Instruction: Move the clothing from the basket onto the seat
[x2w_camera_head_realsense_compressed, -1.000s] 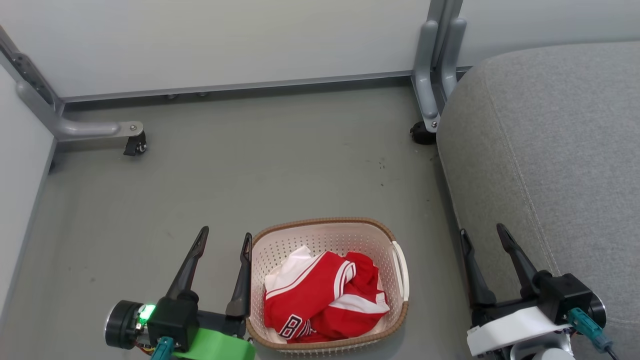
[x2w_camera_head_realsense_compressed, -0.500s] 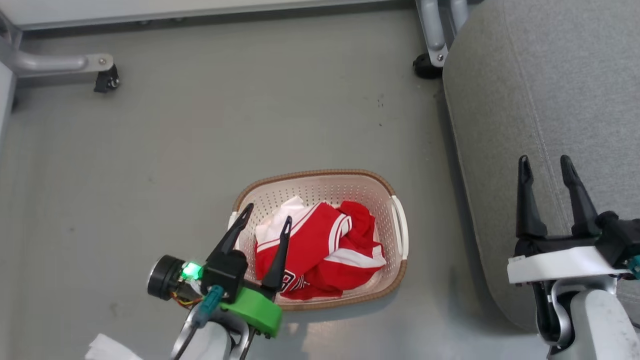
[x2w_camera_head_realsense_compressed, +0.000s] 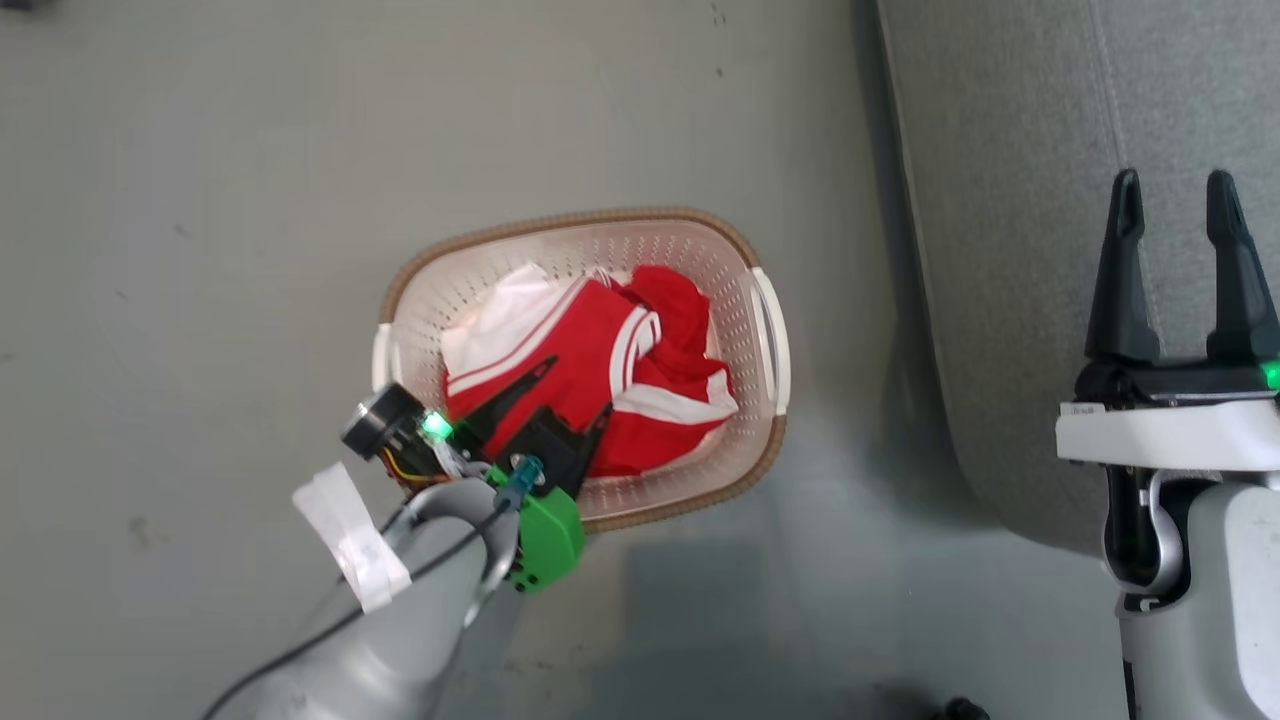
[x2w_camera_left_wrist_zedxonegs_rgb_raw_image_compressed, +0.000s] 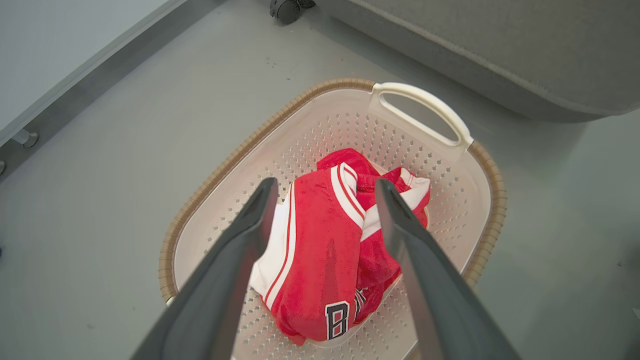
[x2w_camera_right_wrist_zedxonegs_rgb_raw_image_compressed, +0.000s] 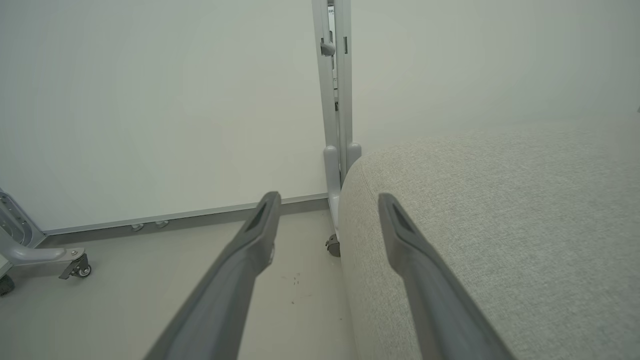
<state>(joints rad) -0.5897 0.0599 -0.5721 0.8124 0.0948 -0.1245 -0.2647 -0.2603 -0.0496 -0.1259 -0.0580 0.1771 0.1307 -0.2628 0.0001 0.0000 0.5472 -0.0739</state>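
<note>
- Head view: the basket (x2w_camera_head_realsense_compressed: 560, 219) stands on the grey floor (x2w_camera_head_realsense_compressed: 200, 200), just beside the seat (x2w_camera_head_realsense_compressed: 1000, 150) but apart from it, a strip of floor between them.
- The clothing (x2w_camera_head_realsense_compressed: 590, 340) lies crumpled inside the basket, red with white stripes, and a white panel shows at its left.
- The left gripper (x2w_camera_head_realsense_compressed: 578, 386) reaches over the basket's near rim, fingers apart, tips above the red cloth. Whether they touch it cannot be told from here.
- The right gripper (x2w_camera_head_realsense_compressed: 1174, 182) is over the front edge of the seat, its two fingers apart with nothing between them, well apart from the basket.
- Left wrist view: the left gripper (x2w_camera_left_wrist_zedxonegs_rgb_raw_image_compressed: 326, 184) has its fingers spread wide, with the clothing (x2w_camera_left_wrist_zedxonegs_rgb_raw_image_compressed: 320, 240) seen in the gap between them. No cloth is pinched.
- A dark letter B (x2w_camera_left_wrist_zedxonegs_rgb_raw_image_compressed: 337, 320) with a white edge shows on the near fold.
- The basket's white handle (x2w_camera_left_wrist_zedxonegs_rgb_raw_image_compressed: 425, 102) is at the far end, towards the seat (x2w_camera_left_wrist_zedxonegs_rgb_raw_image_compressed: 475, 45). A dark caster (x2w_camera_left_wrist_zedxonegs_rgb_raw_image_compressed: 286, 7) sits on the floor beyond.
- Right wrist view: the right gripper (x2w_camera_right_wrist_zedxonegs_rgb_raw_image_compressed: 328, 197) points level, fingers apart and holding nothing.
- The seat (x2w_camera_right_wrist_zedxonegs_rgb_raw_image_compressed: 500, 215) lies under and beyond its right finger, with a pale wall panel (x2w_camera_right_wrist_zedxonegs_rgb_raw_image_compressed: 150, 100), a grey metal post (x2w_camera_right_wrist_zedxonegs_rgb_raw_image_compressed: 336, 100) and bare floor (x2w_camera_right_wrist_zedxonegs_rgb_raw_image_compressed: 150, 290) ahead.
</note>
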